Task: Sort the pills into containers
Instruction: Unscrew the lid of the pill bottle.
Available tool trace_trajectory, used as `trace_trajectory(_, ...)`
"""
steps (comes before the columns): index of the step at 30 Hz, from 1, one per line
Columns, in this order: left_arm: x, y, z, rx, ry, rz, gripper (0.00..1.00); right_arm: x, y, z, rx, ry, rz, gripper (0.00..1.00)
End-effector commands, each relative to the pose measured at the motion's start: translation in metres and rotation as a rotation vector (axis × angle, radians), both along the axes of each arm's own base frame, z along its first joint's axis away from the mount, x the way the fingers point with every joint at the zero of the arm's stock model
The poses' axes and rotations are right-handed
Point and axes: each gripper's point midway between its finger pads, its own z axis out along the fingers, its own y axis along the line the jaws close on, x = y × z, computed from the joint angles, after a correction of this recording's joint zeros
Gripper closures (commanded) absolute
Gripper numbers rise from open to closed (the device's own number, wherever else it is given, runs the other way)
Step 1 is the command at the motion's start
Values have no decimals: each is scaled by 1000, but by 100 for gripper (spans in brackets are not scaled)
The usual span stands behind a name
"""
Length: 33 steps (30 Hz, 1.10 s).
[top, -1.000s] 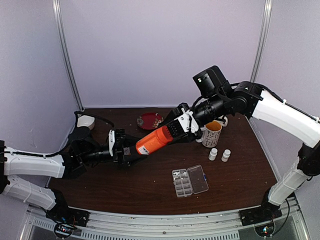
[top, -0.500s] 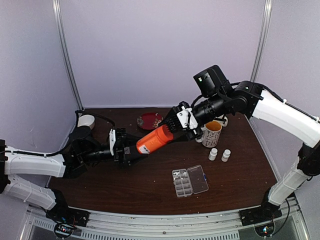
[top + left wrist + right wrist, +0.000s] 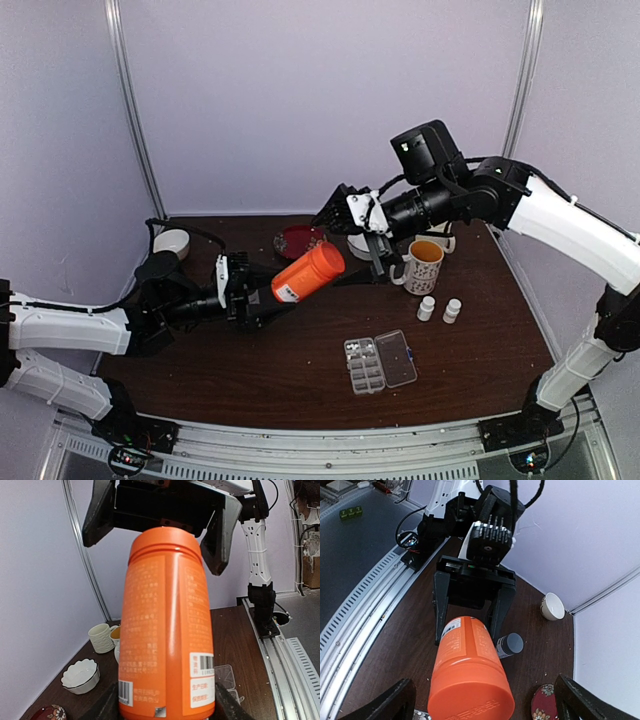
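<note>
The clear pill box [image 3: 366,366] lies lid-open at 5 o'clock on the bench [image 3: 300,380], pills too small to tell. At its 10 o'clock the left end effector [image 3: 262,300] clamps the base of an orange bottle [image 3: 308,272]; the right end effector [image 3: 348,232] gapes wide around its cap, not touching

We see the orange bottle [image 3: 165,625] hiding most of the left gripper [image 3: 167,707] clasping it, its base cut off at the frame edge. Just right of that gripper, only a pill box [image 3: 226,675] corner shows; pills too small to tell
</note>
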Motion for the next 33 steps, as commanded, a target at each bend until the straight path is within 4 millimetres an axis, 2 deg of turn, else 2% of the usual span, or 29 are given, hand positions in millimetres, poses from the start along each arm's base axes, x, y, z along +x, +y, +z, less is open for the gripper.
trace_trajectory(1, -1, 5, 19, -55, -58, 17, 100, 5, -3, 36, 98, 131, -131, 0)
trace_trajectory(4, 2, 7, 17, -40, -68, 39, 100, 6, -5, 51, 151, 298, -233, 0)
trace_trajectory(9, 4, 11, 16, -18, -96, 68, 100, 8, -16, 54, 203, 594, -419, 0)
trace_trajectory(16, 5, 11, 18, -16, -128, 80, 100, 15, -34, 41, 176, 899, -669, 0)
trace_trajectory(21, 7, 11, 20, -16, -143, 86, 100, 27, -54, 31, 225, 1126, -793, 0)
trace_trajectory(26, 8, 9, 22, -15, -149, 88, 100, 24, -56, 22, 198, 1191, -831, 0)
trace_trajectory(33, 10, 7, 20, 8, -163, 88, 100, 15, -36, 11, 114, 1252, -850, 2)
